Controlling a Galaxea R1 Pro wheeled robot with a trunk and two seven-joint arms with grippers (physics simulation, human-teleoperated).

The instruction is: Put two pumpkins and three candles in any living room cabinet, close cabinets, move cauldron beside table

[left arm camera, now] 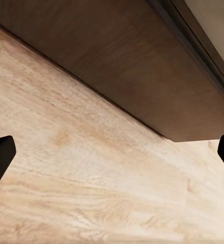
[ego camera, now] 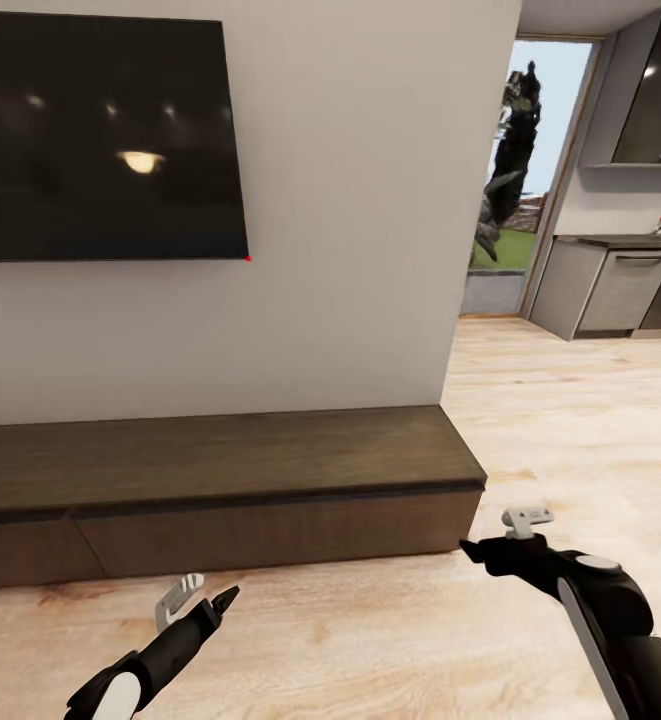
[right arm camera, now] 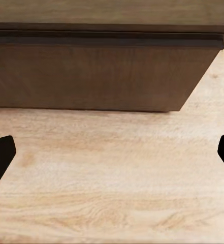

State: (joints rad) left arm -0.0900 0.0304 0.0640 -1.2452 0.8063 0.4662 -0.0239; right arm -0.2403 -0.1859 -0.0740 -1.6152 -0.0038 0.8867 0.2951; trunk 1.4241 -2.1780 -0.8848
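The long low dark-brown cabinet stands against the white wall, its flat drawer fronts shut and its top bare. My left gripper hovers open over the wood floor just in front of it. The left wrist view has the cabinet's front slanting across, with the fingertips wide apart and nothing between them. My right gripper is open near the cabinet's right end, whose front and corner fill the right wrist view. The pumpkins, candles, cauldron and table are out of view.
A large dark TV hangs on the wall above the cabinet. Light wood floor runs past the cabinet's right end to a doorway and grey kitchen counters.
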